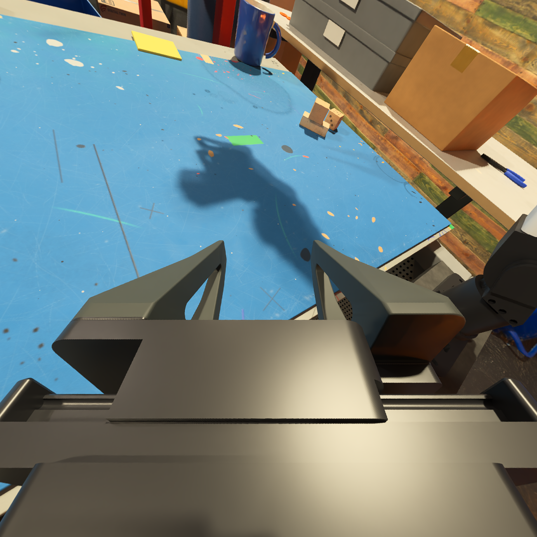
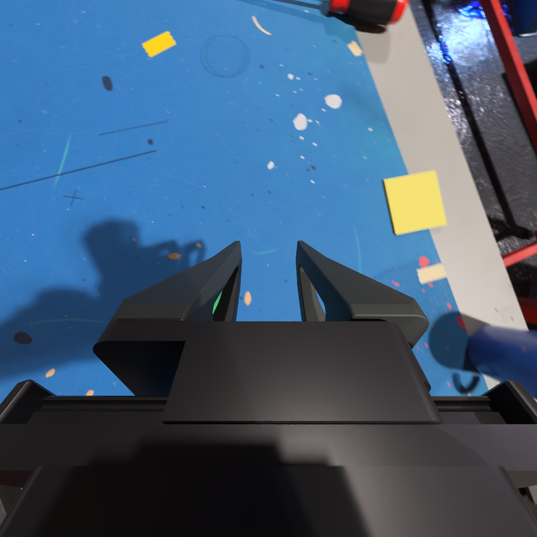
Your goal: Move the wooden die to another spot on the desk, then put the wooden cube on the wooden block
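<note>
Cube (image 1: 319,112) tops block (image 1: 314,126) near desk (image 1: 145,180) edge; both claws (image 1: 268,247) (image 2: 268,247) gape empty.

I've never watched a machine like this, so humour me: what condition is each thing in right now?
Left end effector: open, empty, above the desk.
Right end effector: open, empty.
Wooden cube: resting on the wooden block.
Wooden die: on the desk beside the block; touching or not, unclear.
Blue mug: upright.
Yellow pad: lying flat.
Pen: lying on the side shelf.
</note>
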`<state>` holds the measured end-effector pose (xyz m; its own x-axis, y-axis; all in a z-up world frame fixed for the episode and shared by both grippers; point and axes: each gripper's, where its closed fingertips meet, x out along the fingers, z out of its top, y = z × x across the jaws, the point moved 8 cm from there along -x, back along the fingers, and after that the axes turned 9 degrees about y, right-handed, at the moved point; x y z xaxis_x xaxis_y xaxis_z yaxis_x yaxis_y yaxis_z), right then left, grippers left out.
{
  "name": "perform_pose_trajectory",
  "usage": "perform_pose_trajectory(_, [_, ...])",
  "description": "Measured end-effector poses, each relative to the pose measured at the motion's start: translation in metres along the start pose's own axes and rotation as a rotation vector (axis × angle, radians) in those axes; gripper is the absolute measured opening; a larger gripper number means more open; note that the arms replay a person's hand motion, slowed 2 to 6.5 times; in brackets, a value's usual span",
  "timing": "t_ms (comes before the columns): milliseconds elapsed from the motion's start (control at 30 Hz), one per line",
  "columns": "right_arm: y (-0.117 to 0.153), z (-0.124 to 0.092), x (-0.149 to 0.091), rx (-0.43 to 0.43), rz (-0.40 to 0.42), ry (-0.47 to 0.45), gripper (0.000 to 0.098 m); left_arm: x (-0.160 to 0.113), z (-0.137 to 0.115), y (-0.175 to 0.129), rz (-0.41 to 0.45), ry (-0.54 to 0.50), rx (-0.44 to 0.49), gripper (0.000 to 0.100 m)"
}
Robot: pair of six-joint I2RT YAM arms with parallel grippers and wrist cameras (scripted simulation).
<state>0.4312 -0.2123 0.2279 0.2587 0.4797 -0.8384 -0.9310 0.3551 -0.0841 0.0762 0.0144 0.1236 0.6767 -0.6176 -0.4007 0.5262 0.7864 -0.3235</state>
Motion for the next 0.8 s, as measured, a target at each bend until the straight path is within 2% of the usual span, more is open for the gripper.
perform_pose_trajectory(233, [-0.039, -0.047, -0.051, 0.124, -0.154, 0.021, 0.0318, 0.004, 0.002, -0.008, -0.004, 0.003, 0.018, 0.05])
perform_pose_trajectory(400, [-0.067, -0.087, -0.073, 0.239, -0.275, 0.092, 0.0318, 0.007, 0.001, -0.013, -0.021, 0.002, 0.024, 0.05])
perform_pose_trajectory(533, [-0.085, -0.121, -0.074, 0.334, -0.333, 0.162, 0.032, 0.01, 0.002, -0.016, -0.039, 0.001, 0.025, 0.05])
perform_pose_trajectory(800, [-0.102, -0.176, -0.057, 0.458, -0.349, 0.222, 0.033, 0.017, 0.007, -0.023, -0.062, 0.005, 0.039, 0.05])
